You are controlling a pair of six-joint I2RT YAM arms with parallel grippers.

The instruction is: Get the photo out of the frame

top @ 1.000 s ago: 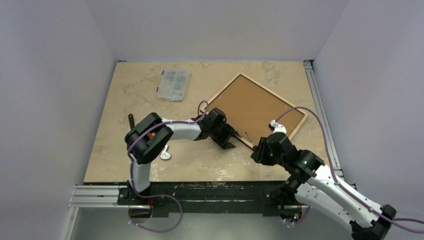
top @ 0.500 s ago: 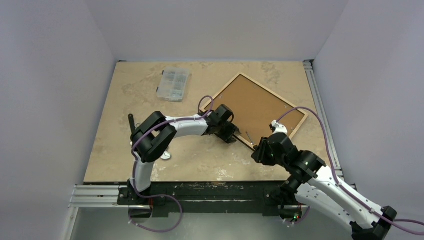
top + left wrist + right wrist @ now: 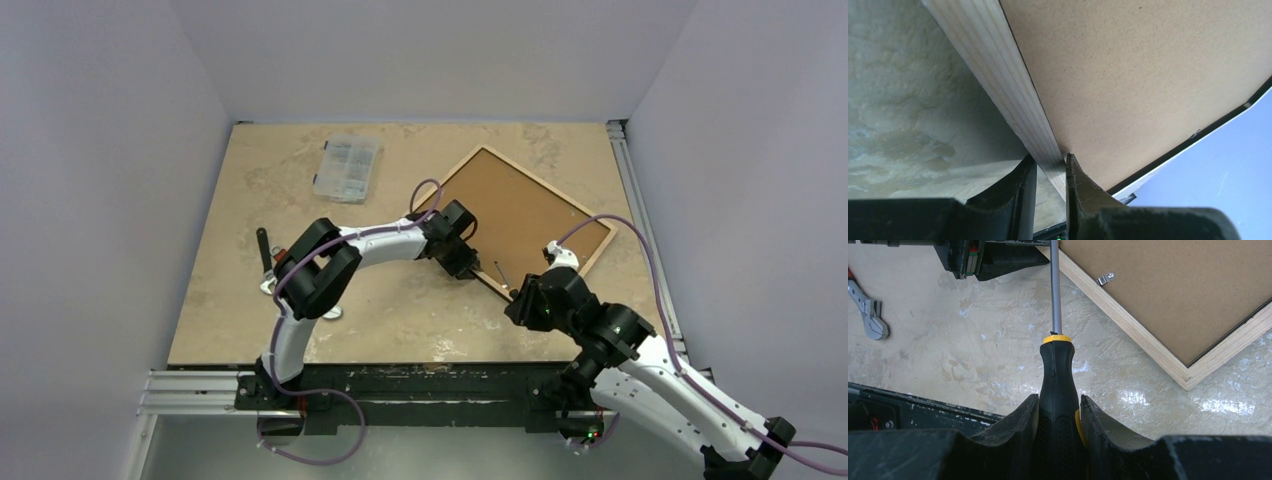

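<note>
The frame [image 3: 548,188] lies back-up on the far right part of the surface [image 3: 250,200], turned like a diamond, its brown backing board [image 3: 515,210] still seated inside the pale wooden edge. The photo is hidden under that board.

The left gripper [image 3: 468,265] is at the frame's near left side. In the left wrist view, the left gripper's fingers [image 3: 1024,187] stand on either side of the wooden edge and pinch it between them.

The right gripper [image 3: 1058,425] is clenched on the black and yellow handle of a screwdriver [image 3: 1058,375]. The shaft points along the frame's near left edge toward the left gripper, and its tip runs out of the right wrist view. A small metal clip [image 3: 1105,278] sits on the backing board near that edge.

A wrench [image 3: 868,310] lies on the surface to the left, and a clear plastic box [image 3: 347,168] sits further back.
</note>
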